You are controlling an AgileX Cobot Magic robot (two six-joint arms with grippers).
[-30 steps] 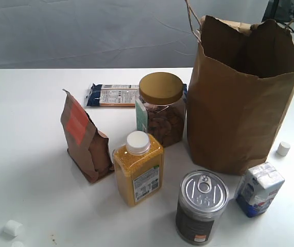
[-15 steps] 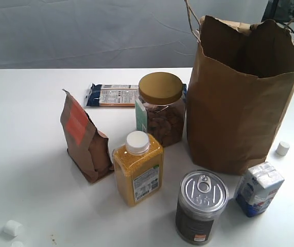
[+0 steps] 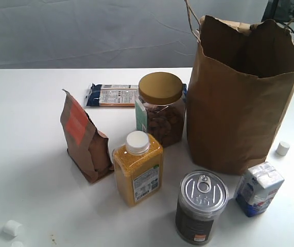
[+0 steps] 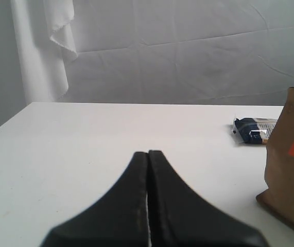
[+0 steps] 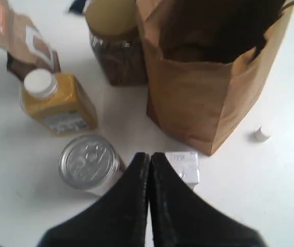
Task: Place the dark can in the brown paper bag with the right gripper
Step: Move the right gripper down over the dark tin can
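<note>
So, nothing of the job is done yet. My right gripper hangs above the table, jaws pressed together on nothing; I judge they must spread before any grasp. Nearest them the dark can stands upright, untouched, in front of the brown paper bag and apart from it, a small carton just beside it. Beyond, the bag stands with its mouth open upward. Grasping, lifting and dropping in are all left. My left gripper, jaws likewise pressed together and empty, has the bag out of its sight.
</note>
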